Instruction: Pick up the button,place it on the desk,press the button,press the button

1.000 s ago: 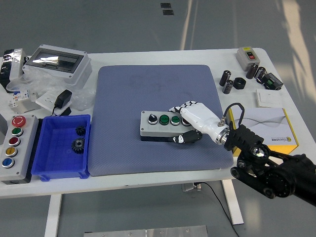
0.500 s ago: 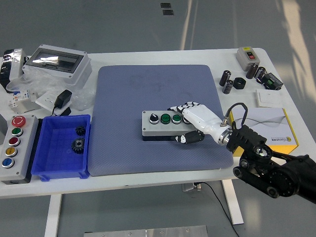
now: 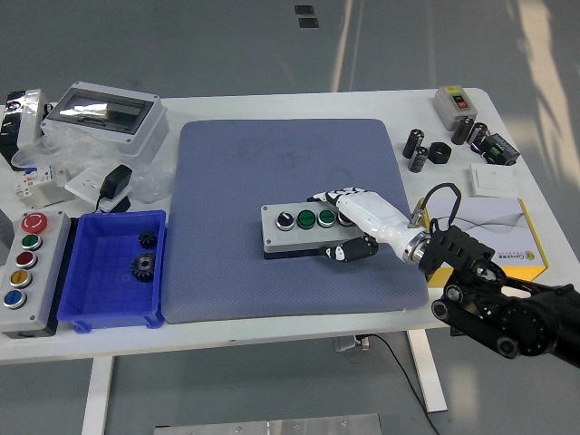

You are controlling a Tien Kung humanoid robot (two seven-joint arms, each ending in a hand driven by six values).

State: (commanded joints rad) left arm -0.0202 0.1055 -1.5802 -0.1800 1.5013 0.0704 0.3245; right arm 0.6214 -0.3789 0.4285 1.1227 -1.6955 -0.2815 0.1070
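Observation:
A grey button box [image 3: 292, 227] with one black and two green buttons showing lies on the blue mat [image 3: 290, 163], right of centre. My right hand [image 3: 349, 220], white with black fingertips, is wrapped around the box's right end, its thumb on the near side and its fingers over the far edge. The hand hides the box's right end. Its black arm comes in from the lower right corner. A second, longer button box [image 3: 24, 270] with red, green, yellow and blue buttons lies at the table's left edge.
A blue bin [image 3: 91, 308] with two black gears sits left of the mat. A grey enclosure [image 3: 104, 113], plastic bags and an adapter lie at the far left. Black cylinders [image 3: 418, 149], a small switch box [image 3: 454, 102] and a yellow-white box [image 3: 494, 237] sit at the right.
The right hand and the grey button box in its grasp have shifted a few pixels to the right on the mat.

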